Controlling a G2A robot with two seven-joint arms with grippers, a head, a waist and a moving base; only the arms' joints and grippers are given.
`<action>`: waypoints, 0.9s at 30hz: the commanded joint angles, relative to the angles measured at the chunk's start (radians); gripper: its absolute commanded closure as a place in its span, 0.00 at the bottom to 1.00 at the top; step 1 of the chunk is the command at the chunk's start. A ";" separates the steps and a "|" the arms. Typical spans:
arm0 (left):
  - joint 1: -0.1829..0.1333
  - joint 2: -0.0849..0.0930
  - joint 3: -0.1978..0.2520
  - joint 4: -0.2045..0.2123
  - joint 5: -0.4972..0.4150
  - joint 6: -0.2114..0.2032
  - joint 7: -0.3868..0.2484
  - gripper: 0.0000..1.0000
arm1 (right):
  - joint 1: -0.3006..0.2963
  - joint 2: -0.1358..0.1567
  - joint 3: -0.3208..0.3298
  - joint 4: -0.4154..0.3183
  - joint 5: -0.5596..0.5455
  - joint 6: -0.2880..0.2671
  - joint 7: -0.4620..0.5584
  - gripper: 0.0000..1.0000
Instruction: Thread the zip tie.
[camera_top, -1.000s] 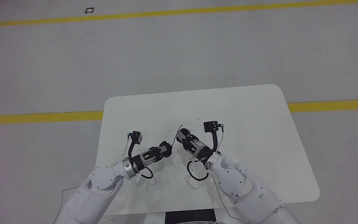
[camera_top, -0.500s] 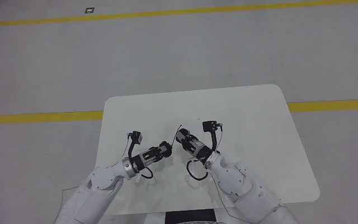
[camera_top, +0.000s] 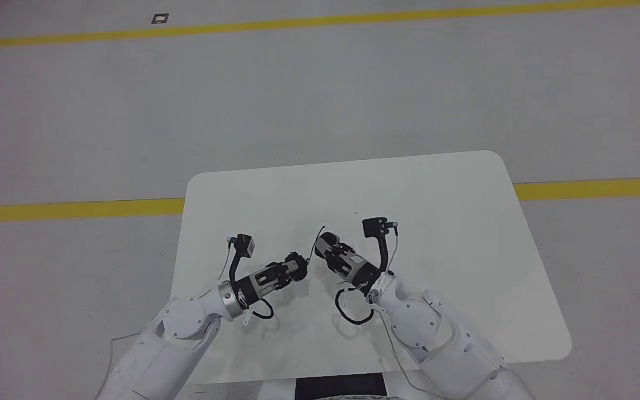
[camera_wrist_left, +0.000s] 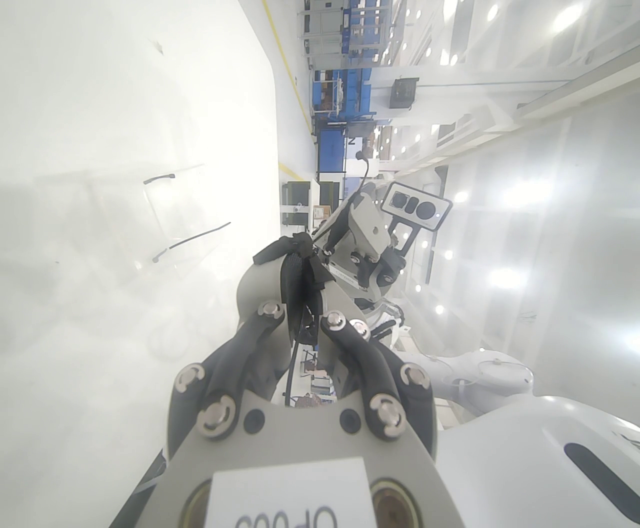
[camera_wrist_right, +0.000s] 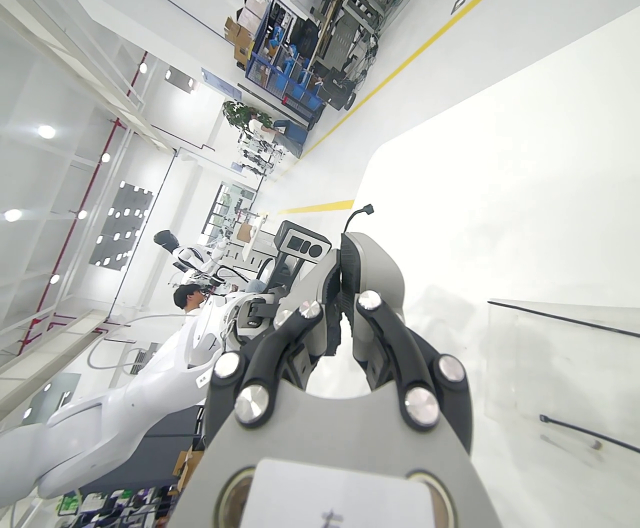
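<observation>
Over the near middle of the white rounded-corner table (camera_top: 450, 200), the left gripper (camera_top: 301, 262) sits just left of the right gripper (camera_top: 319, 244), their tips facing and slightly apart. A thin black plastic zip tie (camera_wrist_right: 351, 215) juts from the right gripper's tips. Nearby on the table lies a clear plastic tray (camera_wrist_right: 505, 360), with two loose black zip ties (camera_wrist_right: 590, 434) at it.

Left gripper (camera_top: 298, 264): fingers closed, held facing right gripper (camera_top: 322, 246), likewise closed. Tips set near each other; forearms angled inward.

Overhead above table (camera_top: 450, 200); close, opposed wrist cameras
</observation>
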 joint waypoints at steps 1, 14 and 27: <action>0.000 0.000 0.000 0.000 0.000 0.000 0.000 1.00 | 0.000 -0.001 0.000 0.001 0.001 -0.003 -0.001 1.00; 0.000 0.000 0.000 0.000 0.000 0.000 0.000 1.00 | -0.025 0.003 0.032 -0.042 -0.013 0.005 -0.011 1.00; -0.014 0.008 -0.018 0.038 0.047 0.000 -0.085 1.00 | -0.043 0.009 0.053 -0.051 -0.050 -0.023 -0.032 1.00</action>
